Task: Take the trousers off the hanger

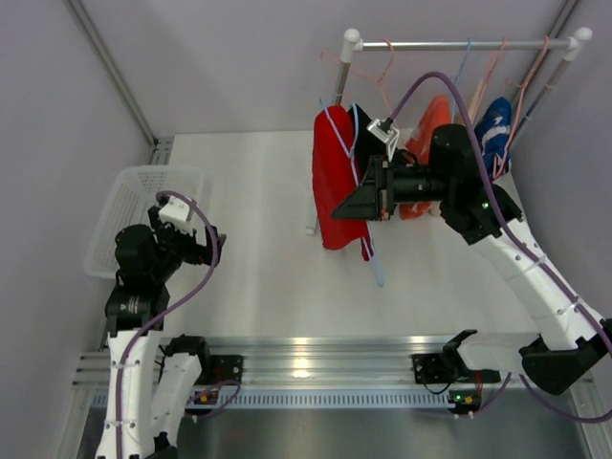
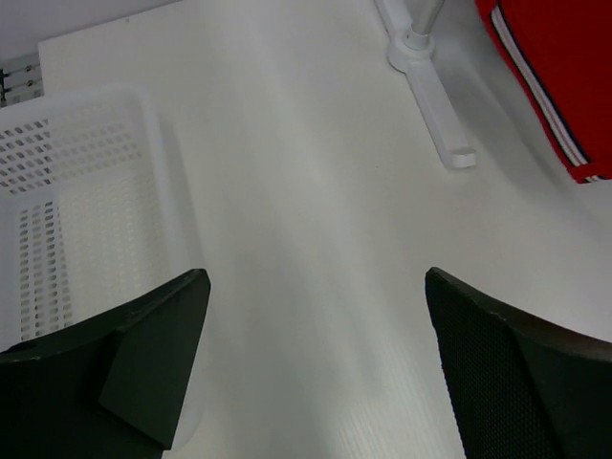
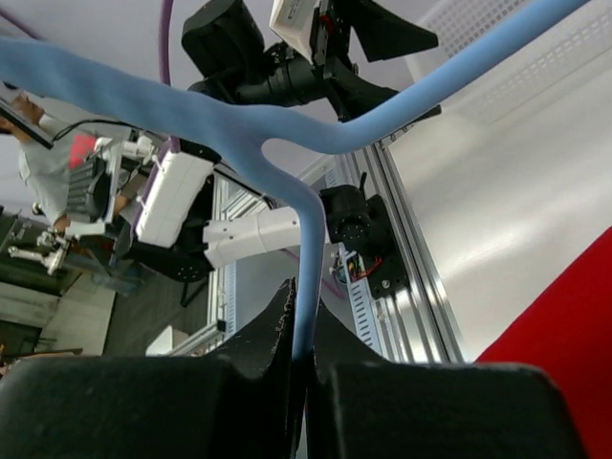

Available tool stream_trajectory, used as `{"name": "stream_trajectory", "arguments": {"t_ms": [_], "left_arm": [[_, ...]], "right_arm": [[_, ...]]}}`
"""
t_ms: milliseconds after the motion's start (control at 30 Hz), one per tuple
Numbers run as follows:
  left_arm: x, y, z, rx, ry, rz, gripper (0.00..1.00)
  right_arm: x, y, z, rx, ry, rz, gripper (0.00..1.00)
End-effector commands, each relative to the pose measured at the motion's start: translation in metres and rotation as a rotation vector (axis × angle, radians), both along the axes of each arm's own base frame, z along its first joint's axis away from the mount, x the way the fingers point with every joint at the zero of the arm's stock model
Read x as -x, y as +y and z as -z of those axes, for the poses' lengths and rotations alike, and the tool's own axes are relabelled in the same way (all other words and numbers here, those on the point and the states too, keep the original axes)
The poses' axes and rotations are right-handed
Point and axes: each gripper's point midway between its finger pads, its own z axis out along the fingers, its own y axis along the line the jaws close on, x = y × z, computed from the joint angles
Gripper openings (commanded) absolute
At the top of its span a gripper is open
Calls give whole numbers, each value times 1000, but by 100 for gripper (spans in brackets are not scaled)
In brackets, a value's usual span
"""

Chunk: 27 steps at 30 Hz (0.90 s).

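The bright red trousers (image 1: pixel 333 177) hang on a light blue hanger (image 1: pixel 376 268) in front of the clothes rail (image 1: pixel 459 44). My right gripper (image 1: pixel 338 210) is shut on the hanger's frame, which runs up between the fingertips in the right wrist view (image 3: pixel 308 249). Red fabric shows at that view's lower right (image 3: pixel 569 354). I cannot make out the black trousers; a dark patch behind the red pair merges with the wrist. My left gripper (image 1: pixel 206 247) is open and empty, well above the table (image 2: pixel 316 287) beside the basket. The red trousers show at the top right of the left wrist view (image 2: pixel 564 76).
A white mesh basket (image 1: pixel 143 196) stands at the table's left edge and also shows in the left wrist view (image 2: pixel 76 191). An orange-and-white garment (image 1: pixel 427 129) and a blue-and-white garment (image 1: pixel 494 134) hang on the rail. The rack's white foot (image 2: pixel 435 105) lies on the table.
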Motion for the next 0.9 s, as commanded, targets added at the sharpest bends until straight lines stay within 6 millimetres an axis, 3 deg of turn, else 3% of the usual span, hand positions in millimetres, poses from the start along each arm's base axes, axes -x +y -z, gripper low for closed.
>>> {"name": "stream_trajectory", "arguments": {"t_ms": [0,133,267,400,533,667,867], "left_arm": [[9,-13,2,-19,-5,102,99],[18,-19,-10,-5,-32,131,99],[22,-19,-22,18,-78,113,99],[22,-16,-36,12,-144,94,99],[15,-12,-46,-24,-199,82,99],[9,-14,-53,-36,-266,103,99],[-3,-21,-64,-28,-298,144,99]], "right_arm": [[11,3,-40,-87,-317,-28,0],[7,22,-54,-98,-353,-42,0],[-7,52,-88,-162,-386,-22,0],[-21,81,-110,-225,-308,21,0],[-31,112,-119,-276,-198,50,0],[-43,130,-129,-302,-130,103,0],[-70,144,-135,-317,-71,232,0]]}}
